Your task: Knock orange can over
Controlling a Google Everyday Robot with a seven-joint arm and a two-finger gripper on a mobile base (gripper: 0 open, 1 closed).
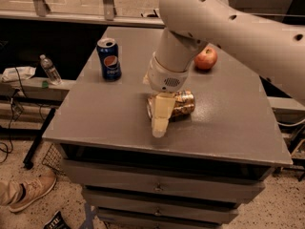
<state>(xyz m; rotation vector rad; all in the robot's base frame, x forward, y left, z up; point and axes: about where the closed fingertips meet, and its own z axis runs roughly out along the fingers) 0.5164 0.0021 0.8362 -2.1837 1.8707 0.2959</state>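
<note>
The orange can (180, 103) lies on its side near the middle of the grey table (109, 118), its shiny orange-gold side facing up. My gripper (160, 114) hangs from the white arm (224, 23) and reaches down to the table right at the can's left end. It covers part of the can near that end. The arm's wrist (167, 78) hides the space just behind the can.
A blue Pepsi can (109, 59) stands upright at the back left of the table. A red apple (206, 59) sits at the back right. The table's front edge is close below the gripper. A water bottle (49, 69) stands on a low shelf to the left.
</note>
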